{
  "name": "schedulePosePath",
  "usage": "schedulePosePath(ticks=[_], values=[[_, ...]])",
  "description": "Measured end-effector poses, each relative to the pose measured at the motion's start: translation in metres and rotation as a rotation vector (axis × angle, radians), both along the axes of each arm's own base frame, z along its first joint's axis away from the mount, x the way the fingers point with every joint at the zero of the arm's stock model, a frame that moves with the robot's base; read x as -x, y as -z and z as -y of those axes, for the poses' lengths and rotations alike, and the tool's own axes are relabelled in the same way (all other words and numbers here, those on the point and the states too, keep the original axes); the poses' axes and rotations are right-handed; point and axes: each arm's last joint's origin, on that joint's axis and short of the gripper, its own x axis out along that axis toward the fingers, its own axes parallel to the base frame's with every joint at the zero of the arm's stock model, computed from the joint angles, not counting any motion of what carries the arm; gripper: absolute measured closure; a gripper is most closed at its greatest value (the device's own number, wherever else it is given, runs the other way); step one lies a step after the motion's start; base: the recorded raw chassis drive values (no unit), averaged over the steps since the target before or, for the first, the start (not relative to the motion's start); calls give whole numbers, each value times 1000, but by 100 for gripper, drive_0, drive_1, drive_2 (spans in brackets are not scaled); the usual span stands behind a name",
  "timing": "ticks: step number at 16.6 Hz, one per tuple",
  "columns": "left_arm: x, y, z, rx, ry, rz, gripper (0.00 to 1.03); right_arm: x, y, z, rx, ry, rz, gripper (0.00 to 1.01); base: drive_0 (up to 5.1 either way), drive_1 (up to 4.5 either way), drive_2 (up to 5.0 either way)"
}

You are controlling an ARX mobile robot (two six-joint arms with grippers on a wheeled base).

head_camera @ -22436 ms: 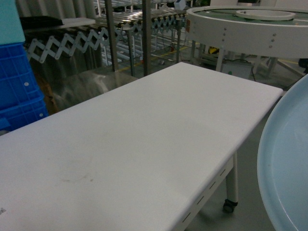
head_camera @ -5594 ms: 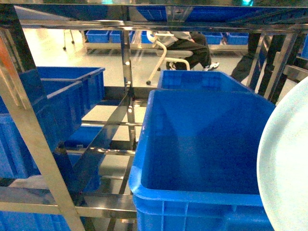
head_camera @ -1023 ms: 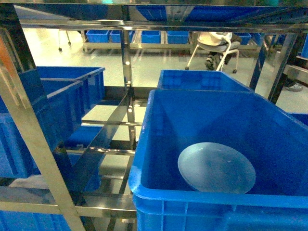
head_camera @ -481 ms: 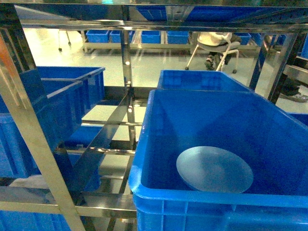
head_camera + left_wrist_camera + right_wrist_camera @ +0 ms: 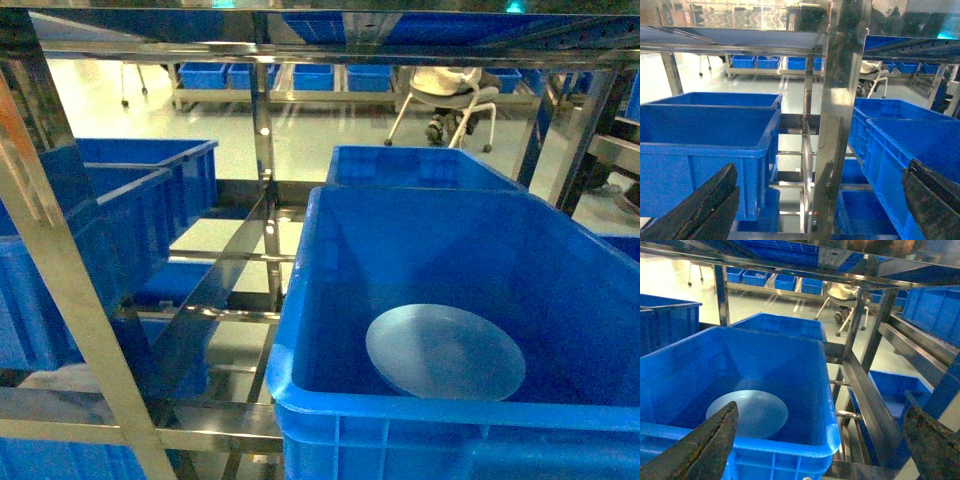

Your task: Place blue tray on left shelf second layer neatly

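Blue tray (image 5: 445, 352) lies flat on the floor of a deep blue crate (image 5: 440, 410), toward its near wall, with nothing touching it. From the right wrist camera the tray (image 5: 747, 412) shows just beyond and between the two dark fingers (image 5: 715, 442) of the right gripper (image 5: 820, 445), nearer the left-hand finger; those fingers are spread wide apart and grip nothing. The crate sits on a tier of the left shelf (image 5: 265, 160), whose shiny steel uprights and bars frame it on all sides.

The left gripper (image 5: 815, 202) also has its fingers (image 5: 705, 205) splayed wide and empty. Between them, well beyond the tips, stands a broad steel upright (image 5: 840, 115); past the left finger sits another blue crate (image 5: 705, 150), and past the right finger the crate wall (image 5: 890, 150) of the neighbouring bay. Far behind the rack, an empty chair (image 5: 445, 85) is on the pale floor.
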Motion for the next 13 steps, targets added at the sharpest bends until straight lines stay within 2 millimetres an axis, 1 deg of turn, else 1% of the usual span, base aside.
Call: schedulePosePath(ticks=[3,5,7,8,9,10,13], values=[[0,0,0,0,1,2,5,4,2,8,10,43,-7,3,0,0,0],[0,0,0,0,-1,1,5,4,2,8,9,45,-7,3,0,0,0],[0,0,0,0,-1,1,5,4,-2,9,-18,53,31,10,0,0,0],[0,0,0,0,-1,1,5,4,-3,9,-26,55,42,12,0,0,0],[0,0,0,0,-1,0,5,4,-5,9,-45,56,64,19,0,0,0],[0,0,0,0,-1,1,5,4,-3,9,-68,59,39,32,0,0,0],[0,0,0,0,-1,1,5,4,-3,9,-86,59,47,69,0,0,0]])
